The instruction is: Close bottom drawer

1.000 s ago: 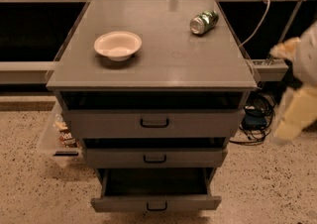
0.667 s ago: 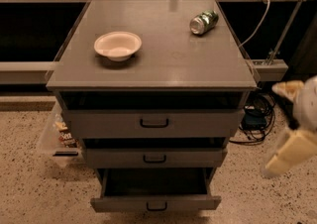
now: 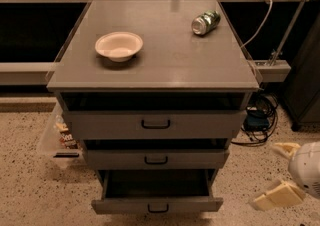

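While the grey three-drawer cabinet (image 3: pixel 165 70) stands square in the middle of the view, we find its bottom drawer (image 3: pixel 157 204), the lowest one with a low, narrow grey front panel, pulled well out toward us, so that its dark inside shows behind the panel. A small black bar handle (image 3: pixel 158 209) sits at the middle of that front. Above it the narrow grey middle drawer (image 3: pixel 156 159) and the taller grey top drawer (image 3: pixel 155 125) each stand out only a little, with a dark gap showing over each front. On the flat grey top we see a shallow cream-white round bowl (image 3: pixel 119 46) upright toward the left, and a green and silver drinks can (image 3: pixel 205 22) lying on its side near the back right corner, well apart from the bowl. The robot's white-bodied, two-finger gripper (image 3: pixel 264 175) hangs low at the right edge of the view, to the right of the bottom drawer and clear of it, touching nothing. Its two cream-coloured fingers (image 3: pixel 277 196) are spread apart, pointing left toward the cabinet, with nothing between them. A clear plastic box (image 3: pixel 52 142) with packets inside rests on the speckled stone floor (image 3: pixel 25 185) just beside the cabinet's left side, and a tangle of black cables (image 3: pixel 260 120) lies on the floor beyond its right side.
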